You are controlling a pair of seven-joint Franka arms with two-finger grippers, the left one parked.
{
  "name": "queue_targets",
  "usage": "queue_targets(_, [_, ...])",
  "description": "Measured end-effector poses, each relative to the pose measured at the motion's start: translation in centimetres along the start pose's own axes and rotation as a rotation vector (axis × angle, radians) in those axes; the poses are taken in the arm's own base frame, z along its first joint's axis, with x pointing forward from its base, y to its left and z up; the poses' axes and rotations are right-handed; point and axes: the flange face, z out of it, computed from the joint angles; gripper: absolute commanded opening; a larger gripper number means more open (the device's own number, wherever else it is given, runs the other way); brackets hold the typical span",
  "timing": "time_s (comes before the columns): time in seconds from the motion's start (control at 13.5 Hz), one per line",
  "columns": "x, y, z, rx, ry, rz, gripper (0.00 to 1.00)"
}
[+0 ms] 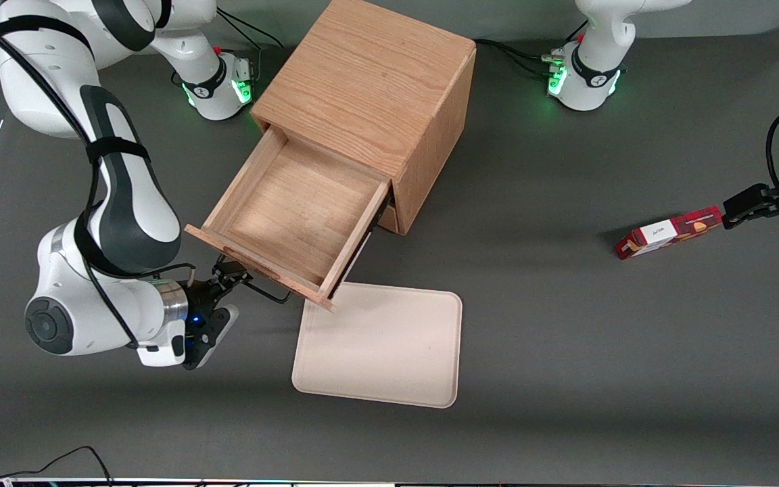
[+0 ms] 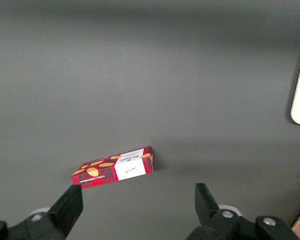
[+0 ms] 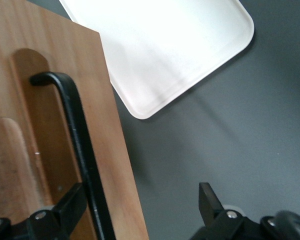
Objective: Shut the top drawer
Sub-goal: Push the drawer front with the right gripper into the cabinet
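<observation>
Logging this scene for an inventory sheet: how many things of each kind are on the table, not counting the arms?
Wooden cabinet, top drawer pulled open and empty: 1
Cream tray: 1
Red snack box: 1
Total: 3
The working arm's claw is open at the drawer's black handle.

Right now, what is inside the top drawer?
The top drawer shows only its bare wooden floor. Its part under the cabinet top is covered. The gripper, open, straddles its black handle.
</observation>
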Motion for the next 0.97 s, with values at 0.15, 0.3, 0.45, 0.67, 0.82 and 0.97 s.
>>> queue_targets(0.15, [0.0, 0.2, 0.5, 0.0, -0.01, 0.0, 1.0])
queue_targets(0.3, [0.1, 0.2, 1.1, 0.0, -0.023, -0.003, 1.0])
queue_targets(0.45, [0.2, 0.2, 1.6, -0.007, -0.037, -0.008, 1.0])
queue_targets(0.67, [0.5, -0.2, 1.8, -0.014, -0.042, -0.018, 1.0])
queue_targets(0.82, [0.6, -0.3, 2.1, -0.012, -0.045, -0.022, 1.0])
queue_targets(0.97, [0.8, -0.5, 2.6, -0.007, -0.05, -0.027, 1.0])
